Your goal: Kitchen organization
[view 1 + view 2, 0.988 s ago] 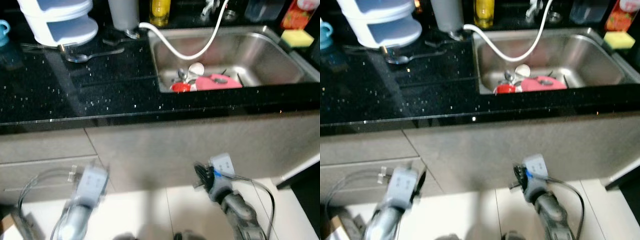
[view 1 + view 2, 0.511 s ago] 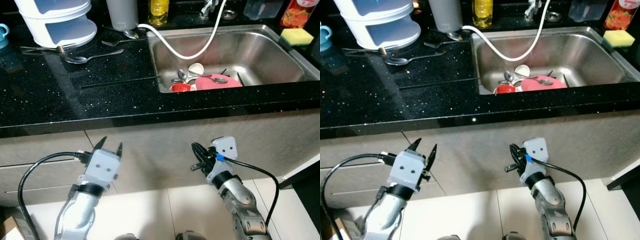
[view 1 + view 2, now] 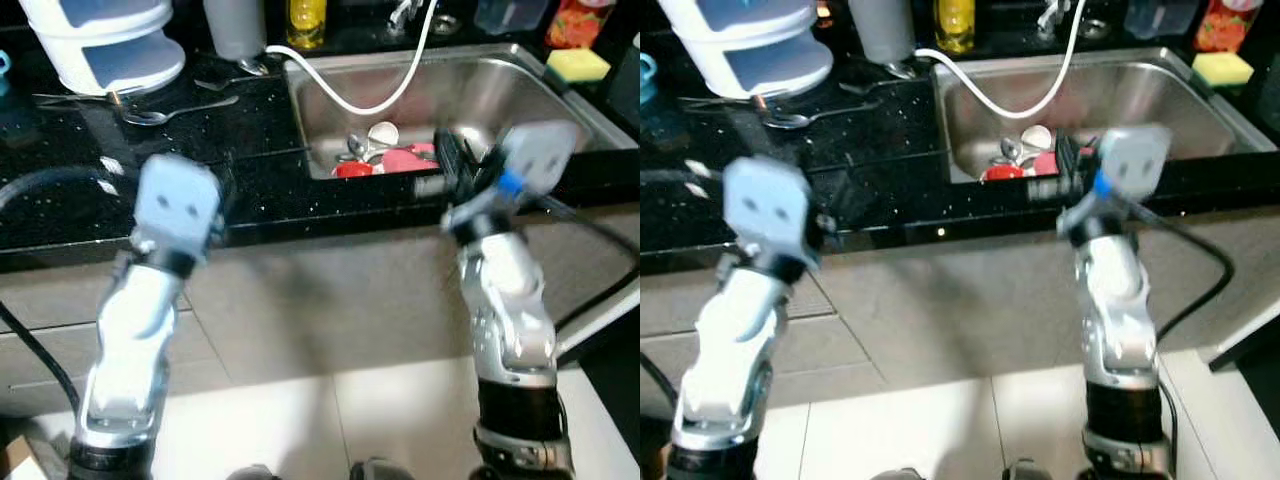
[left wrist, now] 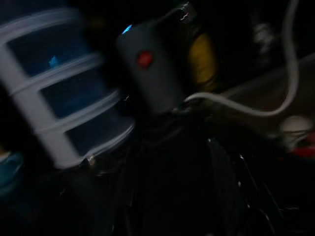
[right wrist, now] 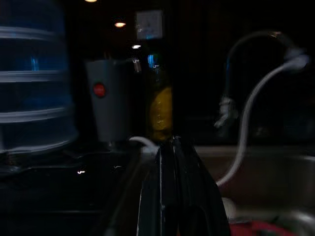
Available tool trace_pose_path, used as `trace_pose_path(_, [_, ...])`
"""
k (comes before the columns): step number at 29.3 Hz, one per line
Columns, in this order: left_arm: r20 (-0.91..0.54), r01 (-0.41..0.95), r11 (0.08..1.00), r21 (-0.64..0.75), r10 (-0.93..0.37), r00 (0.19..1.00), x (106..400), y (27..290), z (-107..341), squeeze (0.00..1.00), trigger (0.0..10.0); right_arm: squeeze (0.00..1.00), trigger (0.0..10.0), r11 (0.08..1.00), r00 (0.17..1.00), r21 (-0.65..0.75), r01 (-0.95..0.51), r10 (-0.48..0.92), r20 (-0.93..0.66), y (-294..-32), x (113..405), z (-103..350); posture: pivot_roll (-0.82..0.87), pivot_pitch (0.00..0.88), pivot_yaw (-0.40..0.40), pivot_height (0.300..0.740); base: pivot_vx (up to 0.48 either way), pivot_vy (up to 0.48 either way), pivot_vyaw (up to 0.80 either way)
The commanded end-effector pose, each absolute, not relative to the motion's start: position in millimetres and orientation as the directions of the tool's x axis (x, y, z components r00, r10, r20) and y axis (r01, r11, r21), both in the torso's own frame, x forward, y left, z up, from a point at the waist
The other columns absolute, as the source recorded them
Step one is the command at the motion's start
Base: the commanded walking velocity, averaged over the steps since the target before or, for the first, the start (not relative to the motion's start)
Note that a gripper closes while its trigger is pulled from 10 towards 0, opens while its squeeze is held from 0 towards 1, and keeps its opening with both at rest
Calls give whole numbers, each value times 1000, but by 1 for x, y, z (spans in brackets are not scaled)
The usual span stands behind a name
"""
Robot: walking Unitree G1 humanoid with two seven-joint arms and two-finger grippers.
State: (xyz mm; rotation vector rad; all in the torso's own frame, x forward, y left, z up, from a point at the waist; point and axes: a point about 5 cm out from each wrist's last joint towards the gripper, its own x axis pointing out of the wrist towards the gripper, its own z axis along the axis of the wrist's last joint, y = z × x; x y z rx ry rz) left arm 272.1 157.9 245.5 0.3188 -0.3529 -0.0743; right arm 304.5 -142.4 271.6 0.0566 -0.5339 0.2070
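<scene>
Both arms are raised at the front edge of a black speckled counter (image 3: 200,160). The right gripper (image 3: 460,170), fingers pressed together, is level with the near rim of the steel sink (image 3: 520,95), which holds a pink plate (image 3: 405,158), a red cup (image 3: 350,168) and spoons. The left gripper (image 3: 225,200) is blurred; its finger state cannot be told. A white stacked container (image 3: 95,45), a spoon (image 3: 175,108), a yellow sponge (image 3: 576,64) and a white hose (image 3: 370,95) are nearby.
</scene>
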Motion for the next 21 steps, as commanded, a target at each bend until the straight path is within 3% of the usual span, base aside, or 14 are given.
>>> trace_pose_path(1, [282,-39,949,314,-54,958,283,170,251,0,10000,0,10000,962,877,55,-269,221,426,-129,316,261,23,36,42,740,0,0,0])
trace_pose_path(6, [146,-97,970,224,65,987,294,184,255,0,10000,0,10000,930,868,118,-347,271,417,-112,321,268,25,31,43,740,0,0,0])
trace_pose_path(9, [163,-149,970,190,119,979,293,189,258,0,10000,0,10000,917,866,109,-385,318,385,-103,324,266,34,31,46,740,0,0,0])
trace_pose_path(12, [152,-134,958,255,97,984,289,188,248,0,10000,0,10000,906,871,95,-411,360,333,-97,326,258,34,31,46,740,0,0,0])
trace_pose_path(16, [91,-17,959,282,-9,996,288,180,232,0,10000,0,10000,912,898,103,-398,364,246,-92,330,238,42,34,43,740,0,0,0])
trace_pose_path(21, [133,51,949,312,-97,986,301,178,247,0,10000,0,10000,917,902,116,-381,340,267,-92,335,242,53,32,37,740,0,0,0])
